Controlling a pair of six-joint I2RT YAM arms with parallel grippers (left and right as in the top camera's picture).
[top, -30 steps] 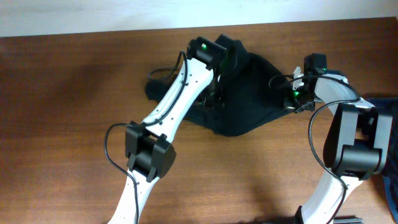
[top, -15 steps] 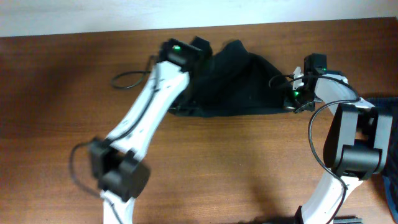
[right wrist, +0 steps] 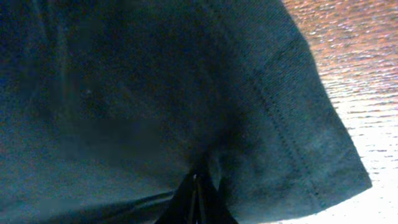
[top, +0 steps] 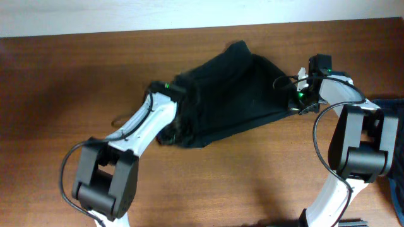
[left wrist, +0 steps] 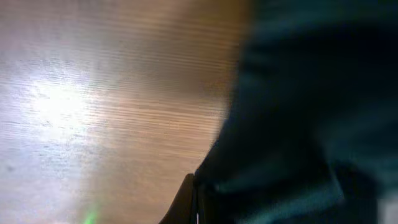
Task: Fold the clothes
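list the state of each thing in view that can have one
black T-shirt, rumpled, not yet folded, gripped at both ends
left gripper, shut on the black T-shirt's left edge
right gripper, shut on the black T-shirt near its stitched hem
blue denim garment, lying at the right edge of the view, untouched
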